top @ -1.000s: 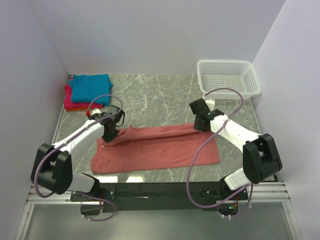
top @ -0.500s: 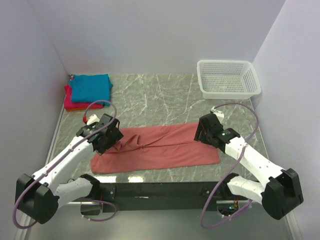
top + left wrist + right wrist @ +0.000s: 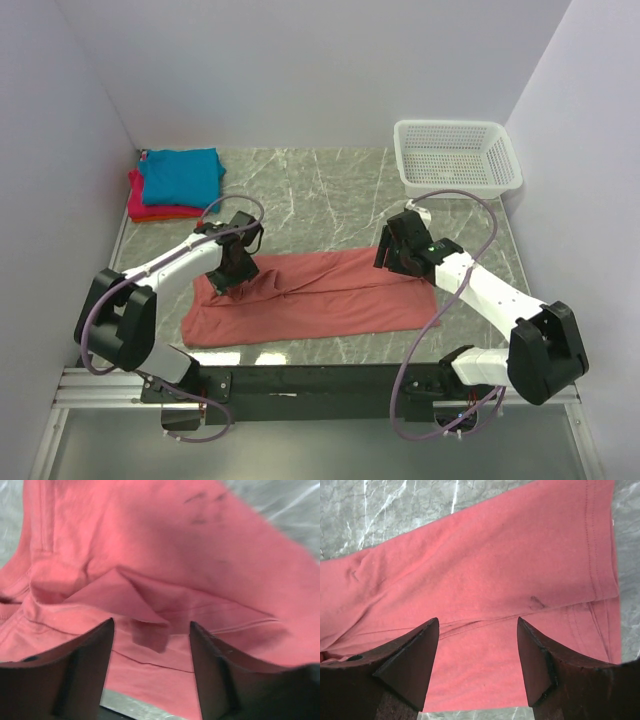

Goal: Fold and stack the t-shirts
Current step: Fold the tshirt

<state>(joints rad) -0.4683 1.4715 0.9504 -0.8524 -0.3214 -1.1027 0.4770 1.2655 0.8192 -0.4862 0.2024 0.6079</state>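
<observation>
Both arms extend forward and angle inward. The left gripper (image 3: 150,630) and the right gripper (image 3: 477,625) point downward, each with its two fingers spread apart.

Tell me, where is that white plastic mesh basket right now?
In the top view, the white plastic mesh basket sits at the far right corner of the grey marble table, beyond the salmon-red cloth t-shirt.
</observation>
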